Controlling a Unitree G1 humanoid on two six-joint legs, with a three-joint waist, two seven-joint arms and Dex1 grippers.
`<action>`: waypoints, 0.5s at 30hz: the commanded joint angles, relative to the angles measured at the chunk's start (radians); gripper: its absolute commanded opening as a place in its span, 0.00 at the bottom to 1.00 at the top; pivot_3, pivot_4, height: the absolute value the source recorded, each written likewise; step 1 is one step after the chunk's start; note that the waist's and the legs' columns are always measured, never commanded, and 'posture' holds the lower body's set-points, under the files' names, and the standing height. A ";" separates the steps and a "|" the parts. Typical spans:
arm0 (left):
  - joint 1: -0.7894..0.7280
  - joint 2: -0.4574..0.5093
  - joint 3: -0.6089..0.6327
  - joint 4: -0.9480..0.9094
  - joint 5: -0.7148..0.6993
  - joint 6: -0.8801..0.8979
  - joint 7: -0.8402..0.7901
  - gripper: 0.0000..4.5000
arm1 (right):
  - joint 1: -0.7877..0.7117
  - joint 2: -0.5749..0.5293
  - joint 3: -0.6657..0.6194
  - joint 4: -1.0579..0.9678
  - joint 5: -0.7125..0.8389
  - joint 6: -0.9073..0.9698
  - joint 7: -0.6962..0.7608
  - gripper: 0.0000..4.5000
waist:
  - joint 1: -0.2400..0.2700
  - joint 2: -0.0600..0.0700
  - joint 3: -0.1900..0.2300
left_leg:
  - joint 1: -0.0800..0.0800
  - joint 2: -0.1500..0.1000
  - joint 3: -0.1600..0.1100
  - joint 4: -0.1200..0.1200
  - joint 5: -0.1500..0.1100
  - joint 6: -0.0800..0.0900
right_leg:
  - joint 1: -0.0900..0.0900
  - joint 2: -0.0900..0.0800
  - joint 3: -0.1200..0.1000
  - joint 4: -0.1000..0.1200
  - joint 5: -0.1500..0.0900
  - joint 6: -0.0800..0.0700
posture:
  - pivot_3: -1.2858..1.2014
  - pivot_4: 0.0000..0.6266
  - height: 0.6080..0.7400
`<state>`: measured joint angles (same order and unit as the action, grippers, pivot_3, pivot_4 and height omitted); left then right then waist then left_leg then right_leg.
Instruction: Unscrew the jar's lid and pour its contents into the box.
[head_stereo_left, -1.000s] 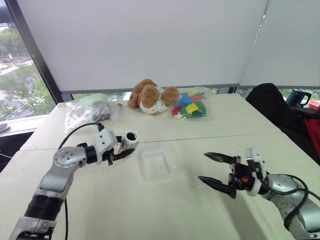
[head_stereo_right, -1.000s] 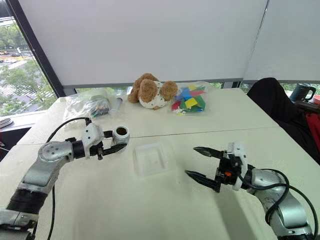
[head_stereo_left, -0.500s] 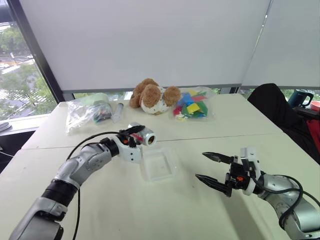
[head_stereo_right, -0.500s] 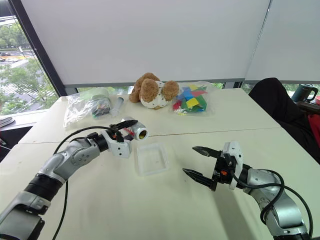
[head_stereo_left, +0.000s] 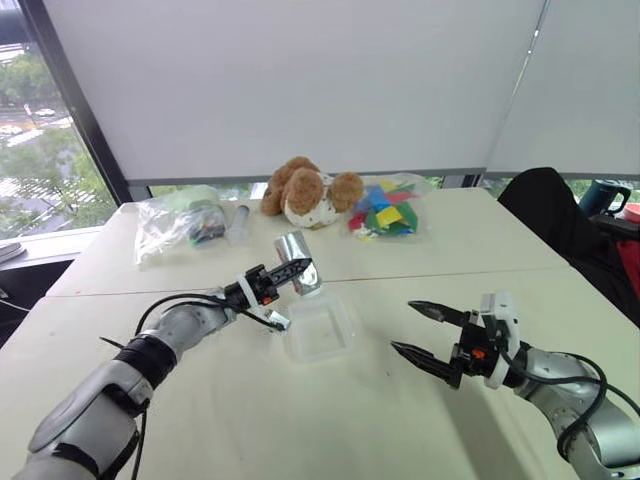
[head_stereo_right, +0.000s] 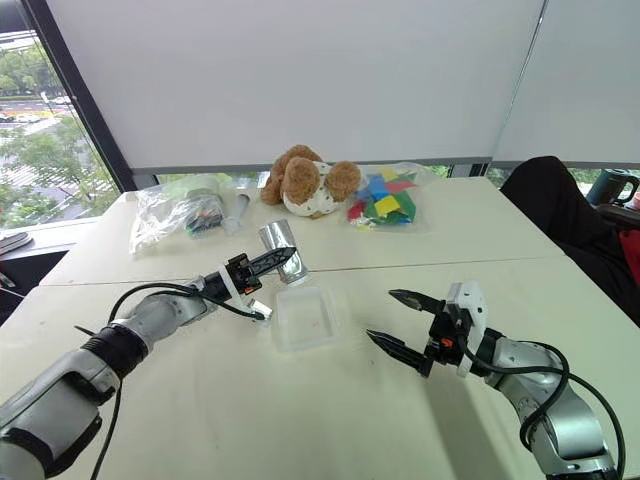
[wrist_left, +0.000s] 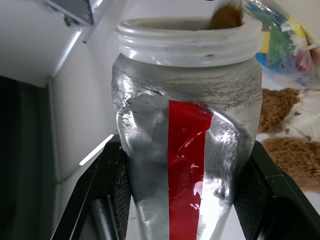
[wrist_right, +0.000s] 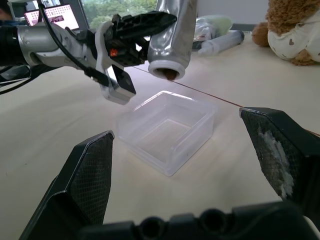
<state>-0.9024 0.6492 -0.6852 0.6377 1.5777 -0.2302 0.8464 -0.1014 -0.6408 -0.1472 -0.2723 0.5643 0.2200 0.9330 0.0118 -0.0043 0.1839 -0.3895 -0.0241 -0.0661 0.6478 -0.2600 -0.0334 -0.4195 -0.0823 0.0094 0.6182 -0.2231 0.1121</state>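
Observation:
The silver-grey jar (head_stereo_left: 296, 261) with a red stripe (wrist_left: 186, 150) hangs tipped with its open mouth downward, and my left gripper (head_stereo_left: 291, 270) is shut on its sides. Its mouth sits just above the far left rim of the clear box (head_stereo_left: 320, 328), which lies on the table. Brown contents (wrist_right: 169, 74) show at the mouth, also seen as a brown piece (wrist_left: 225, 16) at the rim. My right gripper (head_stereo_left: 402, 327) hovers to the right of the box, open and holding nothing. The lid is out of view.
At the back of the table lie a teddy bear (head_stereo_left: 305, 192), a bag of coloured blocks (head_stereo_left: 385, 208), a clear bag of items (head_stereo_left: 178, 222) and a syringe-like tube (head_stereo_left: 238, 222). A dark chair (head_stereo_left: 545, 215) and a mug (head_stereo_left: 599, 196) stand at the right.
My left arm has rolled the jar from upright, mouth up, to mouth down and carried it right to the box's edge. The right gripper has stayed where it was.

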 joint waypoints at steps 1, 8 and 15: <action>-0.048 -0.013 -0.038 0.036 0.033 0.074 0.098 0.45 | -0.005 0.008 -0.020 -0.040 0.017 -0.001 -0.010 0.98 | 0.000 0.000 0.000 | 0.000 0.000 0.000 0.000 0.000 0.000 | 0.000 0.000 0.000 0.000 0.000 0.000 | 0.52 0.24 1.00; -0.051 -0.010 -0.077 0.098 0.016 0.148 0.177 0.45 | -0.009 0.026 -0.009 -0.035 0.008 -0.012 -0.022 0.98 | -0.002 -0.001 0.000 | 0.000 0.000 0.000 0.000 0.000 0.000 | -0.001 0.000 0.000 0.001 0.000 0.000 | 0.52 0.24 1.00; 0.030 0.063 0.066 -0.052 -0.451 -0.274 -0.050 0.45 | -0.005 0.043 -0.031 -0.032 0.032 -0.007 -0.022 0.98 | 0.000 -0.001 0.000 | -0.001 0.000 0.001 0.000 0.000 0.000 | -0.002 -0.001 0.001 0.002 0.000 0.000 | 0.52 0.24 1.00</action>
<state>-0.8840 0.6911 -0.6996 0.6272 1.3100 -0.3790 0.8910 -0.1003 -0.6045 -0.1479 -0.2741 0.5714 0.2210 0.9104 0.0115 -0.0058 0.1839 -0.3903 -0.0240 -0.0656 0.6479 -0.2599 -0.0338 -0.4222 -0.0832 0.0104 0.6205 -0.2229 0.1118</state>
